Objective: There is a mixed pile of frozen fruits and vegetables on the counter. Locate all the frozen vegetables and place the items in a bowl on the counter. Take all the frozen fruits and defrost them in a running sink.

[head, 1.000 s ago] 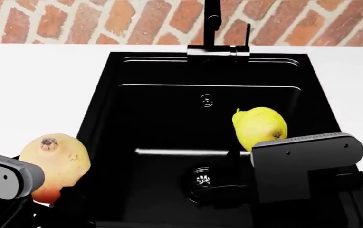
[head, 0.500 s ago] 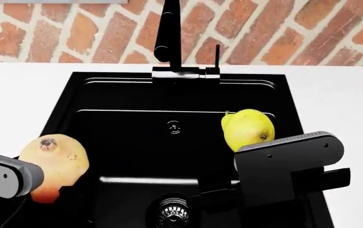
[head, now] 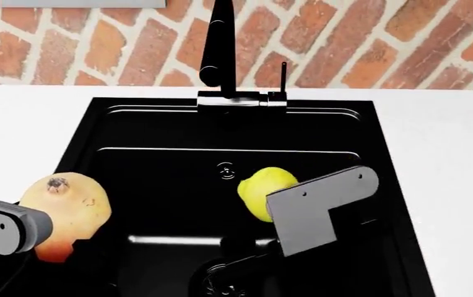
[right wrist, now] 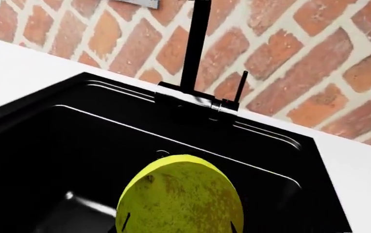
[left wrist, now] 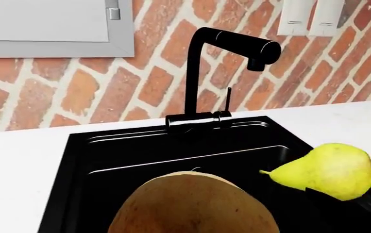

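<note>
Yellow speckled pear (head: pixel 260 190), tan red-blushed round fruit (head: pixel 65 207), both above black sink (head: pixel 137 154).

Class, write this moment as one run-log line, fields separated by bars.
left: holds round tan-yellow fruit | right: holds bright yellow pointed fruit over black rectangular sink | tall black faucet: no water visible

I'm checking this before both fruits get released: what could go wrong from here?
1. No water shows at the faucet, so fruit dropped now may not defrost.
2. The round tan fruit hangs by the sink's left edge and could land on the counter.
3. The yellow pear, released above the basin, might bounce.
</note>
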Available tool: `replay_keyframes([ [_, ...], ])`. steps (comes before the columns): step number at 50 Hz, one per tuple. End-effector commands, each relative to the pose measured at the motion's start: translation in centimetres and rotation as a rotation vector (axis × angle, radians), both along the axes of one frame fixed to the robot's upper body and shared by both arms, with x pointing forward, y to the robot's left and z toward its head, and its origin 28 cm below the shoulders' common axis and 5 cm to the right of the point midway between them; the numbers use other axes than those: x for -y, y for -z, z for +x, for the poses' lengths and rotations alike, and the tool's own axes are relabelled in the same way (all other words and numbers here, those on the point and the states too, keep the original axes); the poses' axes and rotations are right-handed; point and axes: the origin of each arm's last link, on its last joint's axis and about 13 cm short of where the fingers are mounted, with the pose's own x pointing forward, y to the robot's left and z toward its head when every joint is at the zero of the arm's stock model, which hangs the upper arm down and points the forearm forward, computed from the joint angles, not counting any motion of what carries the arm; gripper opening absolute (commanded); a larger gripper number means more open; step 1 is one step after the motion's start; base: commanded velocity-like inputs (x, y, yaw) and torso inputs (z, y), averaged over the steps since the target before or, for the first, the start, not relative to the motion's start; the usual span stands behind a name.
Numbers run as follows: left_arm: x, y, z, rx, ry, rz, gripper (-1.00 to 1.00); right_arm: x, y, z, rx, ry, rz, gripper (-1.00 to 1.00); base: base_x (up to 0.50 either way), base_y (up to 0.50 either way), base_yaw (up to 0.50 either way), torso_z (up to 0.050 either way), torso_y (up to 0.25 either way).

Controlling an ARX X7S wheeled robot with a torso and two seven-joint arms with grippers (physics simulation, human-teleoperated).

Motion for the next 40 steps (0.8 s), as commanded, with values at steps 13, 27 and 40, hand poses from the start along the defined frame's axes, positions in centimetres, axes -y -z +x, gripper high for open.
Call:
replay_keyframes([
  [13,-0.1,-0.3,0.0,0.007,-0.014,-0.024,-1.00,-1.0,4.5,6.9,-0.296,-0.175,-0.031,-1.00,0.00,0.00,0.00,0.000,0.001],
  [27,0.0,-0.4,0.0,0.011,-0.013,-0.027,-1.00,-1.3,8.4,7.4,-0.398,-0.184,-0.011,-1.00,0.00,0.00,0.00,0.001,0.001],
  [40,-0.1,-0.3,-0.1,0.008,-0.017,-0.030,-1.00,-1.4,10.2,7.5,-0.443,-0.186,-0.012,-1.00,0.00,0.00,0.00,0.000,0.000],
])
